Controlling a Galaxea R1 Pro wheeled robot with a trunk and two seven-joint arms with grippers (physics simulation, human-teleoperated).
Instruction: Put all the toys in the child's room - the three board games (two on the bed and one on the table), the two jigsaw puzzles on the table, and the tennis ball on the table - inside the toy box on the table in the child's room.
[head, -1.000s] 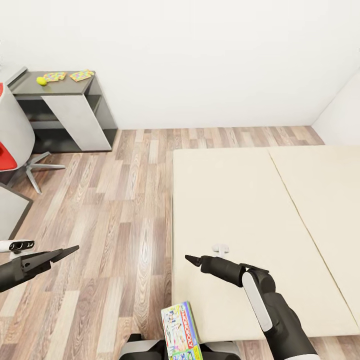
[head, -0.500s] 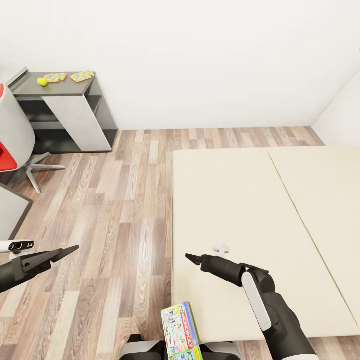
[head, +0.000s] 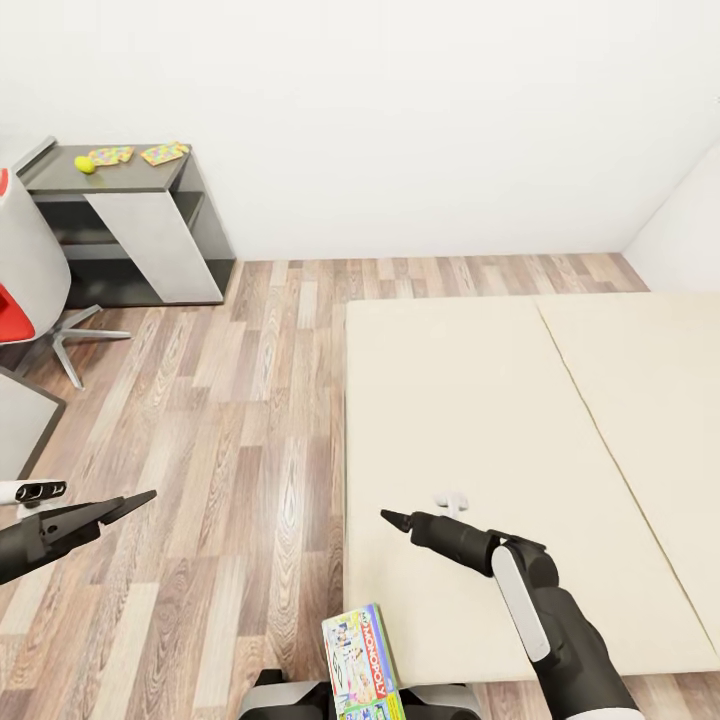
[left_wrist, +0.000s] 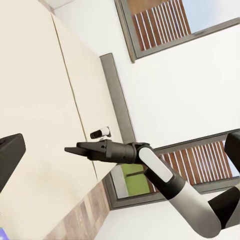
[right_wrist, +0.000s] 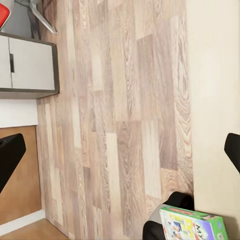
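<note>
The board game (head: 362, 662), a Monopoly box, sits at the near left corner of the bed (head: 480, 420), resting on or just above the robot's own base (head: 300, 695); which of the two cannot be told. In the right wrist view the same box (right_wrist: 192, 225) shows beside the bed's edge, over the wood floor (right_wrist: 115, 125).

The right gripper (head: 392, 518) hovers over the bed near its left edge, beyond the box and apart from it. Its fingers look pressed together to a point in the head view, but they are spread open, and the left wrist view shows two separate tips. The left gripper (head: 135, 500) hangs over the floor (head: 240, 420), well apart from the box, fingers also spread open, holding nothing.

On the far bench (head: 110, 172) lie the tennis ball (head: 84, 163) near its left end and two puzzles (head: 108, 154) (head: 163, 151) beside it. A red-and-white chair (head: 25, 270) stands near that bench.

The box is likely light, stiff cardboard with a glossy, somewhat slippery print. It should take a pinch without harm, but a flat box held by one corner tends to swing. A hold across its thin dimension, at the middle of a long edge, looks safest; the fingers are already spread.
</note>
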